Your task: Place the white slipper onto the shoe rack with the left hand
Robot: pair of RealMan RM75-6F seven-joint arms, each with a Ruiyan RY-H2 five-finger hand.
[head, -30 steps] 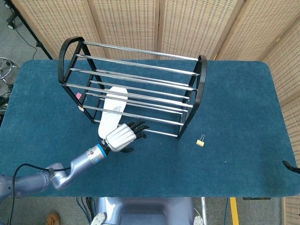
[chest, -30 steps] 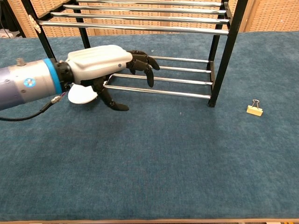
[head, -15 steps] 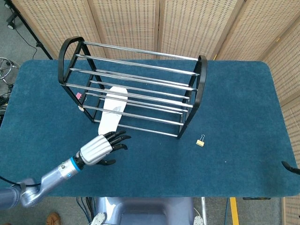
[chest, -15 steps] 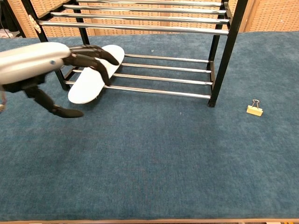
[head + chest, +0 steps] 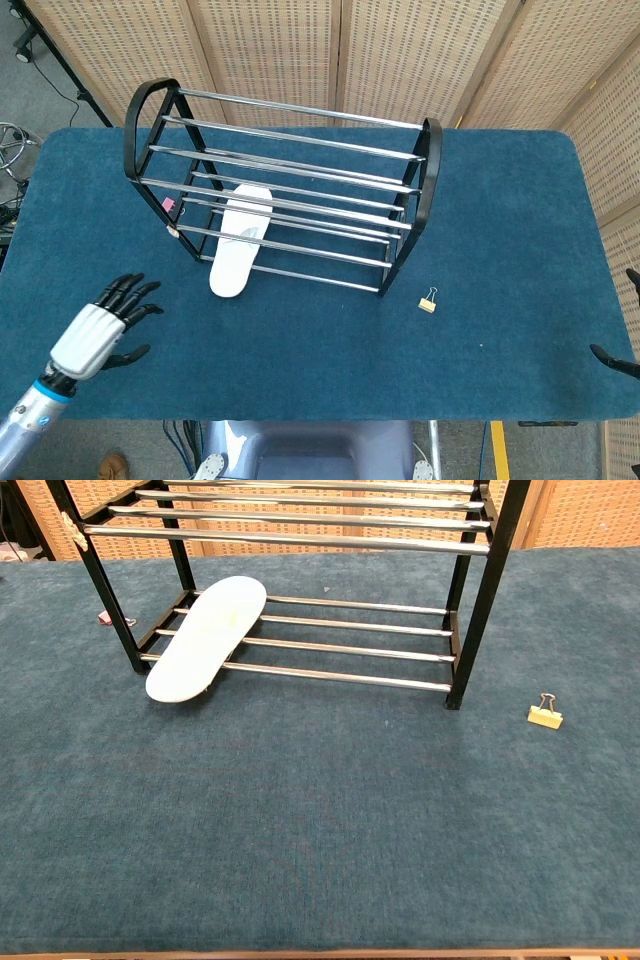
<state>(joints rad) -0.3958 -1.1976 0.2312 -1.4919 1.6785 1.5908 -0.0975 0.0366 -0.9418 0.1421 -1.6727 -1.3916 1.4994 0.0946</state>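
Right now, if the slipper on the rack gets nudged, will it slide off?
Possibly. The white slipper lies on smooth metal bars of the shoe rack, its heel overhanging the front bar, so it may slip forward. It looks thin and flat, so probably light and unlikely to roll.

Open blue table [image 5: 320, 830] before the shoe rack [image 5: 290, 200]; only obstacles: protruding white slipper [image 5: 205, 640], small binder clip [image 5: 545, 715].
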